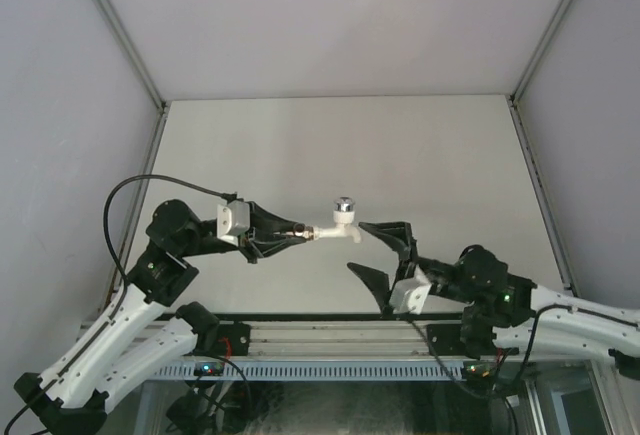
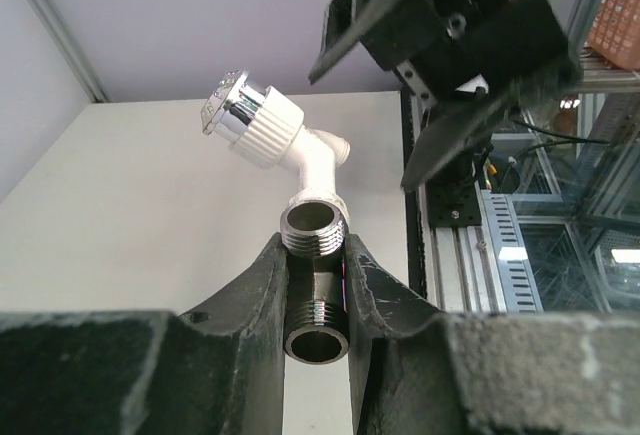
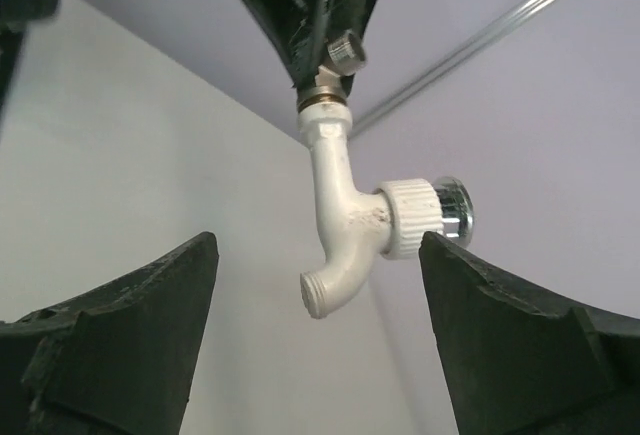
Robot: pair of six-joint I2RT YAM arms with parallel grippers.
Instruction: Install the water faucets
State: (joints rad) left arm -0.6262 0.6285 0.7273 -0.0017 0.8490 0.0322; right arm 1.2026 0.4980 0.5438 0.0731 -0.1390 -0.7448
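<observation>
My left gripper (image 1: 290, 232) is shut on the short silvery metal fitting (image 2: 316, 285), whose threaded ends show between its fingers (image 2: 250, 300). The white elbow tap (image 1: 338, 223) with its silvery cap (image 2: 228, 110) sits on the far end of the fitting, held above the table. In the right wrist view the tap (image 3: 345, 225) hangs from the left gripper's tips, with the fitting (image 3: 335, 65) above it. My right gripper (image 1: 385, 252) is open and empty just right of the tap, its fingers (image 3: 130, 345) to either side of the tap without touching it.
The white table (image 1: 330, 155) is walled in by grey panels with metal corner posts (image 1: 120, 30). A black and silver rail (image 1: 330, 355) runs along the near edge between the arm bases.
</observation>
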